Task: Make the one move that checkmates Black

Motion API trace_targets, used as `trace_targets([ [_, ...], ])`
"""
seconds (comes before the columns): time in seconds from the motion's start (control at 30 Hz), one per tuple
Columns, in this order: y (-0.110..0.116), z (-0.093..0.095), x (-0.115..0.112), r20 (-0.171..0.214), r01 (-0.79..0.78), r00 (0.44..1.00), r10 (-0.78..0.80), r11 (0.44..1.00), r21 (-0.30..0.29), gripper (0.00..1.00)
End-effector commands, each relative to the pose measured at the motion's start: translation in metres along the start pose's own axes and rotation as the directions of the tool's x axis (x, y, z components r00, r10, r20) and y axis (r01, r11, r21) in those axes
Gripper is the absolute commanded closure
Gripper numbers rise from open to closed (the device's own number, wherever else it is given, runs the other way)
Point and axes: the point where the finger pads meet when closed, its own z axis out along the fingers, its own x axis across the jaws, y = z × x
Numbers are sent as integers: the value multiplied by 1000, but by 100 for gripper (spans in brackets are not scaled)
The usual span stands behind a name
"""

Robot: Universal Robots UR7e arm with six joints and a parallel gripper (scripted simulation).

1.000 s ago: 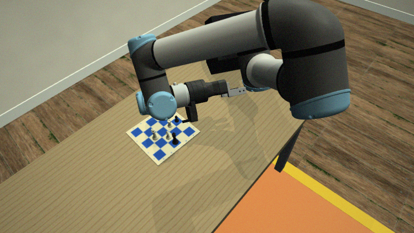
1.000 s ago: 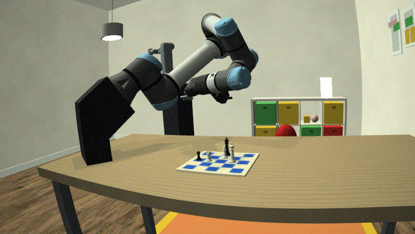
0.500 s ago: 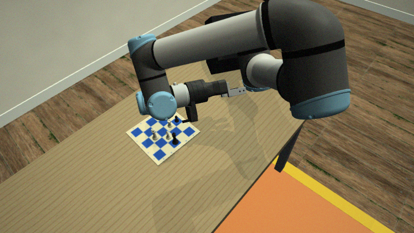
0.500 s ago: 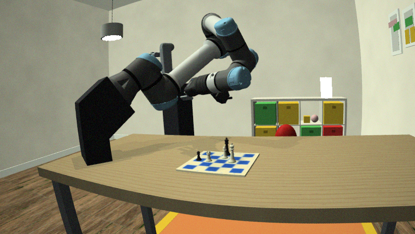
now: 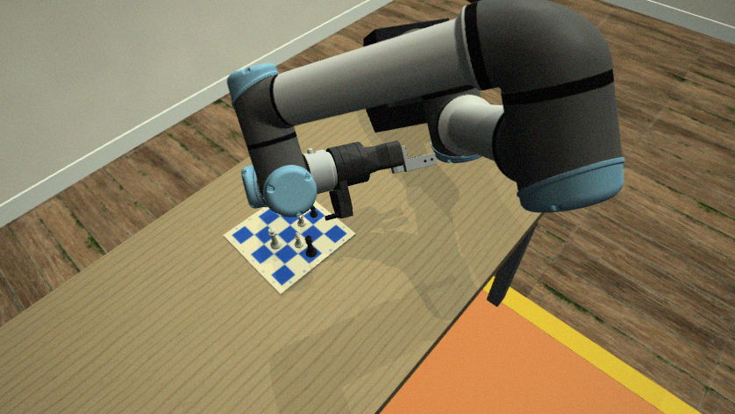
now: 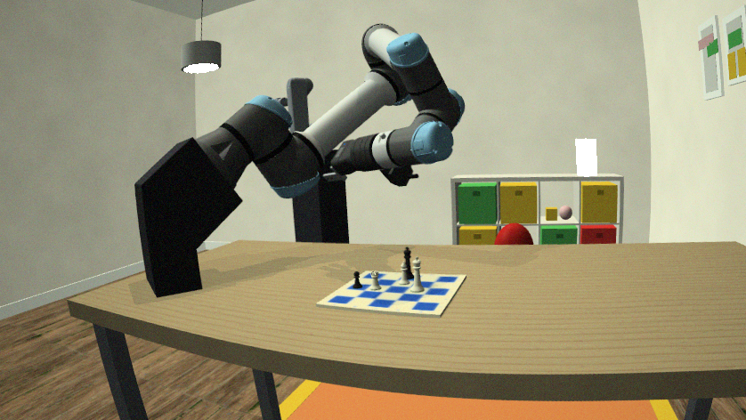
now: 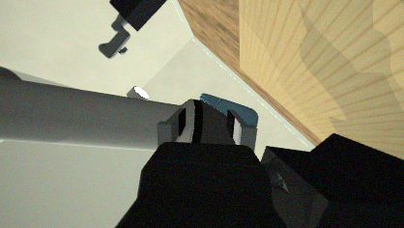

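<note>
A small blue-and-cream chessboard (image 5: 289, 241) lies on the wooden table; it also shows in the exterior view (image 6: 392, 294). On it stand a black king (image 5: 310, 246) (image 6: 407, 262), a black pawn (image 5: 313, 211) (image 6: 357, 279), a white rook (image 5: 301, 221) (image 6: 375, 279), a tall white king (image 5: 274, 239) (image 6: 416, 274) and a smaller white piece (image 5: 297, 239) (image 6: 403, 272). All stand upright. My gripper (image 5: 418, 161) (image 7: 206, 117) is open and empty. It lies horizontal, high above the table, off the board's side, and points toward the arm's base.
The arm's black base block (image 6: 180, 208) stands on the table's far left corner. A shelf with coloured boxes (image 6: 538, 208) stands behind the table. The wrist joint (image 5: 288, 189) hangs over the board's far edge.
</note>
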Motion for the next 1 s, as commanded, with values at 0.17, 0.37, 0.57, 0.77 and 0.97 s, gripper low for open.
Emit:
trace_targets([
  [0.17, 4, 0, 12, -55, 122, 990, -127, 989, -87, 0],
  [0.37, 9, -3, 27, -93, 266, 953, -290, 941, -210, 0],
  [0.57, 12, -7, 40, -96, 376, 900, -425, 869, -321, 0],
  [0.77, 14, -19, 61, -35, 531, 775, -631, 679, -507, 0],
  [0.97, 10, -40, 82, 83, 621, 645, -759, 458, -637, 0],
])
